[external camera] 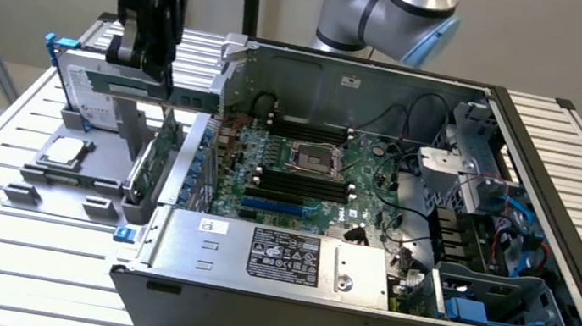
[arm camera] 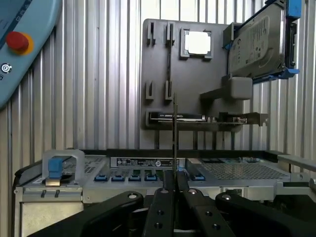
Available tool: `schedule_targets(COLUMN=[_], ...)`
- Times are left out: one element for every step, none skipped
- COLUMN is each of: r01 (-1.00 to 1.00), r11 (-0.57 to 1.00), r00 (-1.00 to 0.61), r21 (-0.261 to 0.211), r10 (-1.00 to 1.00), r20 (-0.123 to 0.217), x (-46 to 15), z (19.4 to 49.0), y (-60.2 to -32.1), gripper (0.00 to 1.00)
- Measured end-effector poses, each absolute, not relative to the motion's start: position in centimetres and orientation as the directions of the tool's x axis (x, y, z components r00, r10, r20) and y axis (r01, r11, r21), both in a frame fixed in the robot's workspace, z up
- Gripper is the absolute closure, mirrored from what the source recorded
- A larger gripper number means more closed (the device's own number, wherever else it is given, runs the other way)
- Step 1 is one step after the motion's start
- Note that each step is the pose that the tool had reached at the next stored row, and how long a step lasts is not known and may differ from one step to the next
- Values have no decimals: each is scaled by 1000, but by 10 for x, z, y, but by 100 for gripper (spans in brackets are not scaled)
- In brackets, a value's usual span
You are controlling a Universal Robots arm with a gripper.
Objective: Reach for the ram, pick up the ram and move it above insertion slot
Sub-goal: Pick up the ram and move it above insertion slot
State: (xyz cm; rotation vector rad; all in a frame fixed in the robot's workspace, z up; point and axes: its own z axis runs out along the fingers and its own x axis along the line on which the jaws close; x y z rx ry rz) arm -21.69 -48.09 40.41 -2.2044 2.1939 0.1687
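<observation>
My gripper [external camera: 153, 75] is shut on the ram [external camera: 180, 97], a thin green stick held level in the air. It hangs over the grey holder tray [external camera: 56, 173], just off the open computer case's wall on the exterior view's left. In the wrist view the ram [arm camera: 175, 128] shows edge-on as a thin line rising from between the closed fingertips of the gripper [arm camera: 174, 181]. The dark memory insertion slots [external camera: 294, 182] lie on the motherboard inside the case, toward the exterior view's right of the ram and lower.
A silver hard drive in a blue frame [external camera: 84, 95] [arm camera: 259, 44] stands on the tray. A processor chip [external camera: 64, 150] [arm camera: 198, 43] and an upright green card [external camera: 161, 153] sit there too. The power supply [external camera: 278, 255] fills the case front. A pendant's red button [arm camera: 19, 42] is in the wrist view.
</observation>
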Motion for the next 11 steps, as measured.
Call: schedule_targets(r01=[-998,-998,-998,-998,-998,-998,-998,-998,-998,-998,-998], r11=[-8,-9,-10,-11,-11,-12,-13,-13,-14,-15,-15], r00=[3,4,4,5,6,6,7,8,8,9,9], r21=[57,57,57,57,57,57,57,57,57,57,57], r10=[-995,-995,-995,-995,-995,-995,-995,-995,-995,-995,-995], r20=[-97,-98,-99,-100,-101,-101,-102,-102,-102,-102,-102], x=[-212,-208,-203,-199,-194,-190,-185,-181,-176,-171,-167], z=[404,404,405,405,405,405,405,405,405,405,405], y=[-481,-481,-481,-481,-481,-481,-481,-481,-481,-481,-481], gripper=[87,87,87,87,87,87,87,87,87,87,87])
